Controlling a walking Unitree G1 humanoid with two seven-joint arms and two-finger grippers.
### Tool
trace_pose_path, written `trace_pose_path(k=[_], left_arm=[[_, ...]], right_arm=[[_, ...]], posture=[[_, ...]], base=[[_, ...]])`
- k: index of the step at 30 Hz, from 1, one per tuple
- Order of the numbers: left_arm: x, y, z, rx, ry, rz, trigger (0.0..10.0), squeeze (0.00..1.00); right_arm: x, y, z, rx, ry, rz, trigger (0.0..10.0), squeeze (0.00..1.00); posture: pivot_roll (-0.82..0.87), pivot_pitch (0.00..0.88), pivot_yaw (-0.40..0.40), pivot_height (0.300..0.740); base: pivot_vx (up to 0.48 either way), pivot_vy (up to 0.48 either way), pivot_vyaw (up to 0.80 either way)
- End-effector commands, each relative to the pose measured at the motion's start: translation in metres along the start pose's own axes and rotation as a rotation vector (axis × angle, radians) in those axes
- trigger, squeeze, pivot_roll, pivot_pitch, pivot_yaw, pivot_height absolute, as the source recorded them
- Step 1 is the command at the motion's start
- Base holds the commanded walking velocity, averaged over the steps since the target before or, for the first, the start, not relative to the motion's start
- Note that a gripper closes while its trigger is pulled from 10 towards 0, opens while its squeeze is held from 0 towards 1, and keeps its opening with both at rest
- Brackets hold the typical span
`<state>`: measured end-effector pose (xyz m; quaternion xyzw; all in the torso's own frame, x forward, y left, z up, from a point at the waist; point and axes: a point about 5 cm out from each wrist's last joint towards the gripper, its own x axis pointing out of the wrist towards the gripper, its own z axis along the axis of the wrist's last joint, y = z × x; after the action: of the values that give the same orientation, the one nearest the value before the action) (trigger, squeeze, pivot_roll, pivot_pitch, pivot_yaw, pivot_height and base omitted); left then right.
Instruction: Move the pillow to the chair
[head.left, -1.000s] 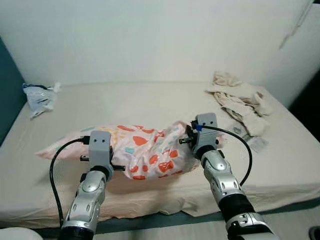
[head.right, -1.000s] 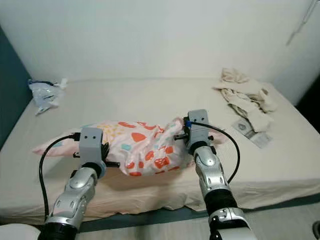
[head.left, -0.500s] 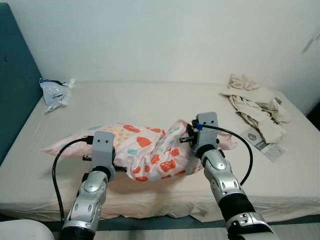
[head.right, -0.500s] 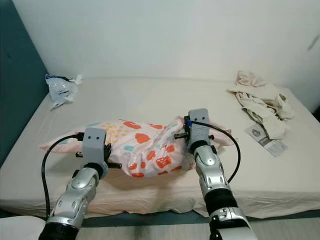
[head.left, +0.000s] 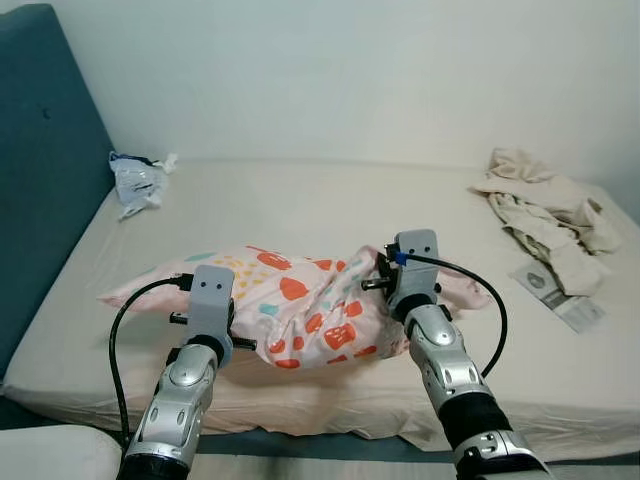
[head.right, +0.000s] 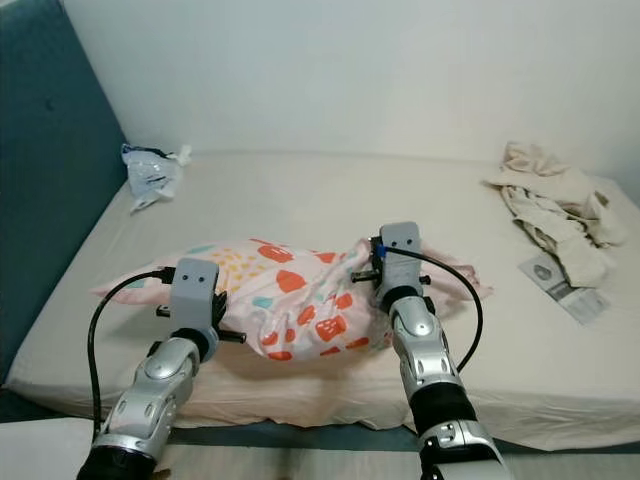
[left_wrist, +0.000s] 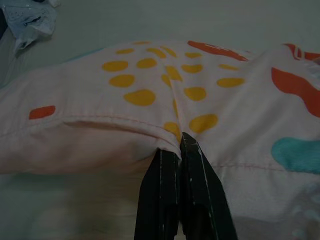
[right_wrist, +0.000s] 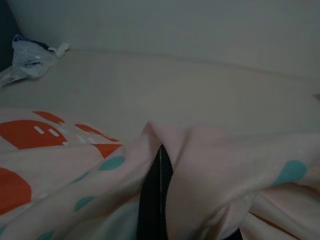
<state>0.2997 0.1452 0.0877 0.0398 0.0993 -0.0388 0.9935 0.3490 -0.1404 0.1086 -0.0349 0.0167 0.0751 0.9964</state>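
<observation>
Pillow of pale pink cloth printed with orange, yellow and teal shapes (head.left: 300, 305) hangs bunched between the two tools above the near part of the beige-sheeted bed (head.left: 300, 205); its left end trails out flat toward the sheet. The left tool (left_wrist: 178, 142) has its two black fingers pressed together on a fold at the pillow's seamed edge, below the yellow dots. The right tool (right_wrist: 159, 165) is buried in a gathered ridge of the same cloth, its fingers drawn tight together with fabric wrapped around them. Both silver arms reach forward from the near edge of the bed. A crumpled clear plastic bag (head.left: 138, 180) lies at the far left of the bed beside the dark teal headboard (head.left: 45, 170). A heap of cream clothing (head.left: 550, 210) sits at the far right, with a printed paper leaflet (head.left: 560, 295) just nearer.
</observation>
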Motion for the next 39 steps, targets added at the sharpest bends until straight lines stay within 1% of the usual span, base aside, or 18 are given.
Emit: trace_pose_path(k=[1,2,3,9,24,27,30,39], left_arm=[[0.0,0.004,0.008,0.022,-0.034,0.011,10.0,0.0],[0.001,0.004,0.009,0.021,-0.033,0.009,10.0,0.0],[0.001,0.003,0.009,0.019,-0.032,0.007,10.0,0.0],[0.001,0.003,0.009,0.015,-0.032,0.004,10.0,0.0],[0.001,0.005,0.009,0.014,-0.031,0.008,10.0,0.0],[0.001,0.005,0.009,0.016,-0.03,0.006,10.0,0.0],[0.001,0.004,0.01,0.024,-0.032,-0.003,10.0,0.0],[0.001,0.004,0.011,0.026,-0.035,-0.003,10.0,0.0]], right_arm=[[-0.001,0.004,0.0,0.006,-0.011,0.013,10.0,0.0],[-0.001,0.003,0.001,0.04,-0.018,0.003,10.0,0.0],[-0.001,0.002,0.001,0.048,-0.019,0.004,10.0,0.0],[-0.001,0.001,-0.001,0.063,-0.002,0.008,10.0,0.0],[0.0,-0.001,-0.004,0.09,0.024,-0.002,10.0,0.0],[0.0,-0.001,-0.006,0.106,0.038,-0.007,10.0,0.0],[-0.002,-0.002,-0.009,0.09,0.05,-0.007,10.0,0.0],[-0.002,-0.001,-0.01,0.098,0.046,-0.001,10.0,0.0]], posture=[[-0.02,0.065,-0.026,0.74],[-0.02,0.064,-0.027,0.74],[-0.02,0.06,-0.028,0.74],[-0.02,0.055,-0.031,0.74],[-0.01,0.048,-0.035,0.74],[-0.01,0.048,-0.034,0.74],[-0.01,0.055,-0.031,0.74],[0.0,0.06,-0.031,0.74]], base=[[0.0,0.0,0.8],[0.0,0.0,0.0],[0.0,0.0,0.0],[0.0,0.0,0.0],[0.0,0.0,-0.8],[0.0,0.0,0.0],[0.0,0.0,0.0],[0.0,0.0,0.0]])
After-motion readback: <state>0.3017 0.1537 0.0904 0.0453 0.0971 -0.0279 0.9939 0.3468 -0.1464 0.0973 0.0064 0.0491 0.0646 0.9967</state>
